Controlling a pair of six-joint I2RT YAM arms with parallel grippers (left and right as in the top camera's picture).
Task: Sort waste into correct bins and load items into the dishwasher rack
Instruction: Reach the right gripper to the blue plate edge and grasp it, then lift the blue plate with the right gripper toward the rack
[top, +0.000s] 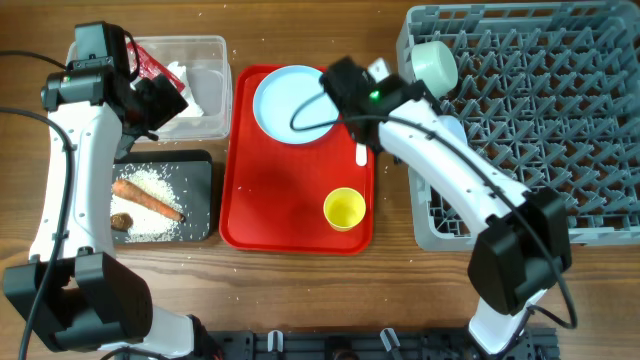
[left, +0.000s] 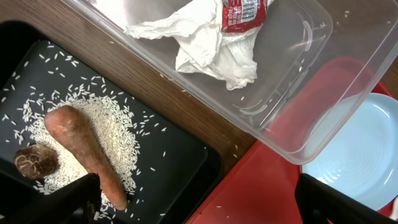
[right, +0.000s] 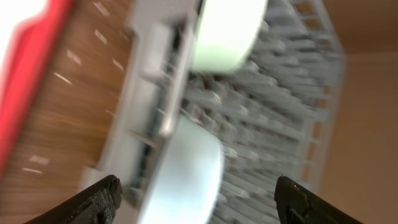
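L grip (left: 208, 200) wide, empty, over black tray (left: 186, 165)/clear tub (left: 298, 74) | R grip (right: 198, 200) wide, empty, rack (top: 560, 120) left edge | green bowl (right: 227, 31), blue bowl (right: 193, 174) in rack

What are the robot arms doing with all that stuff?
They are clearing up after a meal. The left gripper hovers, jaws open and empty, over the tub and the black tray. The tub holds the napkin and wrapper; the black tray holds rice, a carrot stick and a brown lump. The right gripper, jaws open, hangs by the rack, where the green bowl and blue bowl sit. The plate, cup and spoon lie on the red tray, not yet loaded.
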